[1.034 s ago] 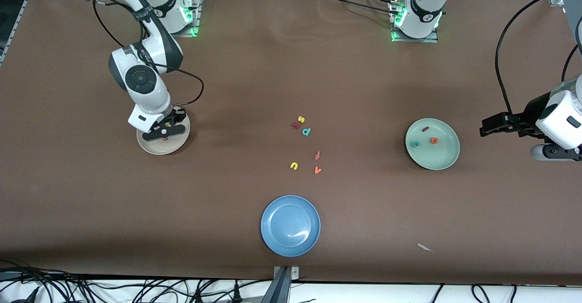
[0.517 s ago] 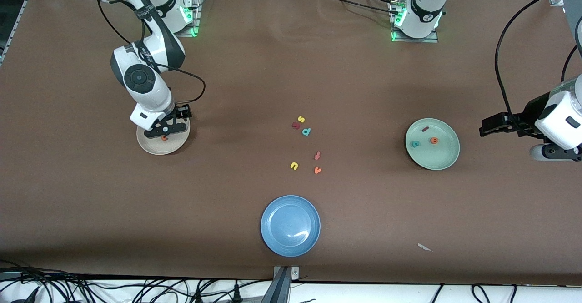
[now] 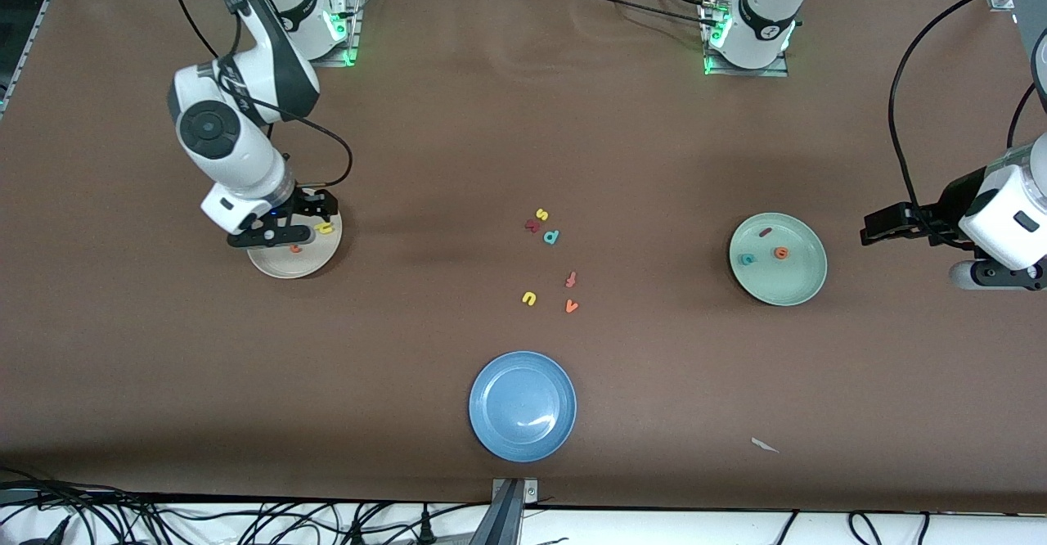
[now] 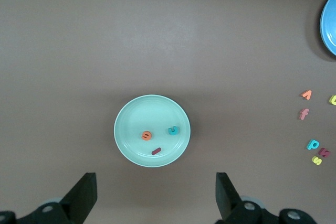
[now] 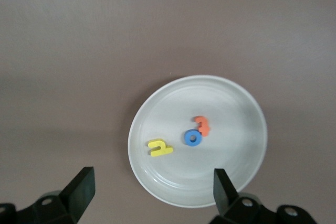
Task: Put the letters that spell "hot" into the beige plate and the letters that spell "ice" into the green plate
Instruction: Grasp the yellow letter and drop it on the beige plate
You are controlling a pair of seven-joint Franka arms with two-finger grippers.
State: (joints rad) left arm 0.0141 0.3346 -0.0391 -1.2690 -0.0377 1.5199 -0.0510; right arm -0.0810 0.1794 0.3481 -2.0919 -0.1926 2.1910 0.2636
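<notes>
The right gripper point(image 3: 278, 234) hangs over the round cream-beige plate point(image 5: 247, 174) with fingers apart; the yellow foam "h" point(image 5: 159, 148), blue ring "o" point(image 5: 192, 138) and orange "t" point(image 5: 202, 125) lie in it. The left gripper point(image 3: 879, 227) waits beside the mint-green plate point(image 4: 128, 116), fingers apart; that plate holds the dark red "i" point(image 4: 156, 151), teal "c" point(image 4: 173, 130) and orange "e" point(image 4: 147, 136).
</notes>
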